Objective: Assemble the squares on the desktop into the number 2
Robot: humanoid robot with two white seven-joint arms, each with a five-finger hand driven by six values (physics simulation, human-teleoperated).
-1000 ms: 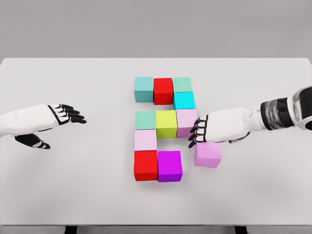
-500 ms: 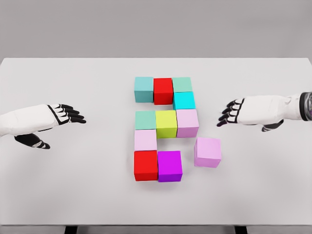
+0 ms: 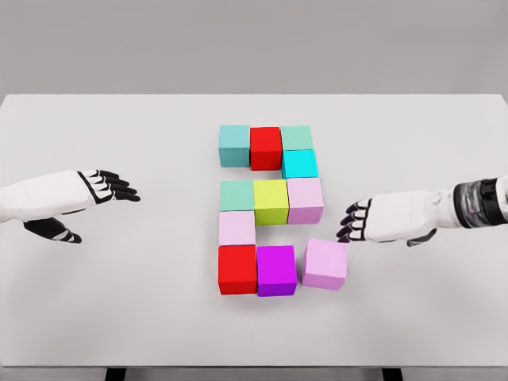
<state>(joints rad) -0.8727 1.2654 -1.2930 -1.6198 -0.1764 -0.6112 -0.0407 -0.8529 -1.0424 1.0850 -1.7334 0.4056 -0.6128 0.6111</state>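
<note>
Coloured cubes form a figure on the white table. The top row is a teal cube, a red cube and a green cube, with a cyan cube below the green one. The middle row holds a green cube, a yellow cube and a pale pink cube. Below come a pale pink cube, a red cube and a purple cube. A lilac cube sits slightly turned beside the purple one. My right hand is open just right of it. My left hand hovers open at the left.
Bare table surface lies on both sides of the figure and along the front edge. A grey wall stands behind the table.
The lilac cube has slid left and down, now close to the purple cube. My right hand first pulled back to the right, then came down to the cube's upper right. The left hand stayed still.
</note>
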